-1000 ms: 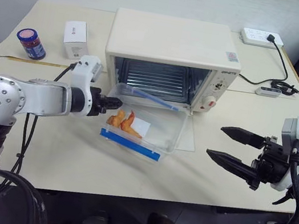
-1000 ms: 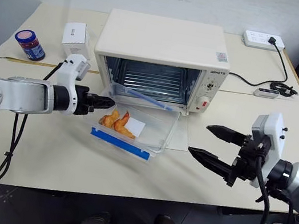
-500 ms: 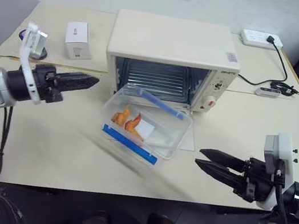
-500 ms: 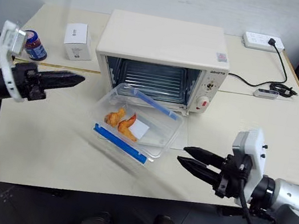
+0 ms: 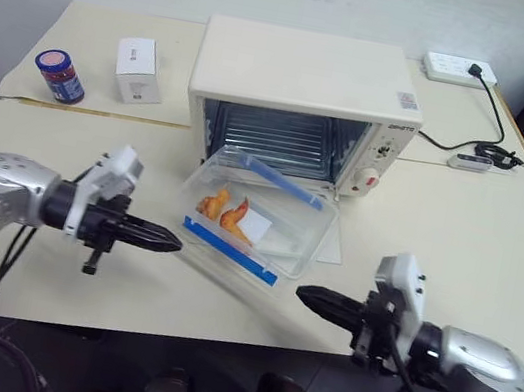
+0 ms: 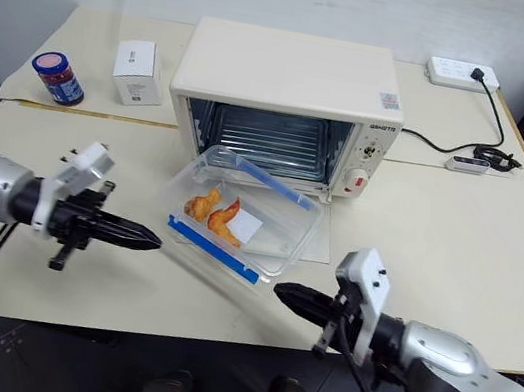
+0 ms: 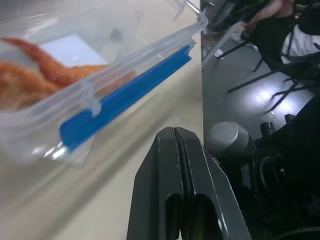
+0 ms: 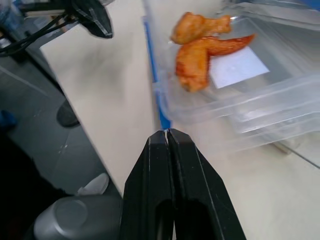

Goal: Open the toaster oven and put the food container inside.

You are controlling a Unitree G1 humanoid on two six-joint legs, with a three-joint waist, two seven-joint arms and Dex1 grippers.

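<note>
**Container sits outside the open oven, both pincers shut and empty**

The food container lies on the tabletop just in front of the toaster oven, resting on what looks like the lowered glass door, with its far end close to the oven mouth. It is a clear, shallow box with orange food pieces in it and blue clips along its two long sides. Its long axis runs slantwise, from the near side on the robot's right up towards the oven on the left, so it does not sit square to the opening. The oven stands open, its wire rack bare; the box is not yet inside.

The left pincer hovers low over the tabletop, just beside the container's near blue clip and pointing at it, not touching. Its two black fingers are pressed together on nothing, as the left wrist view shows plainly. The right pincer comes in from the near right corner, its fingers likewise closed tight and empty, aimed along the container's near long side and a little apart from it.

Both lie on the near side, with the oven beyond the box. The left looks slightly nearer. I'd judge the box needs pushing or lifting away from the robot, and squaring first.

Further back stand a small blue jar and a white carton; a power strip lies to the right of the oven.
</note>
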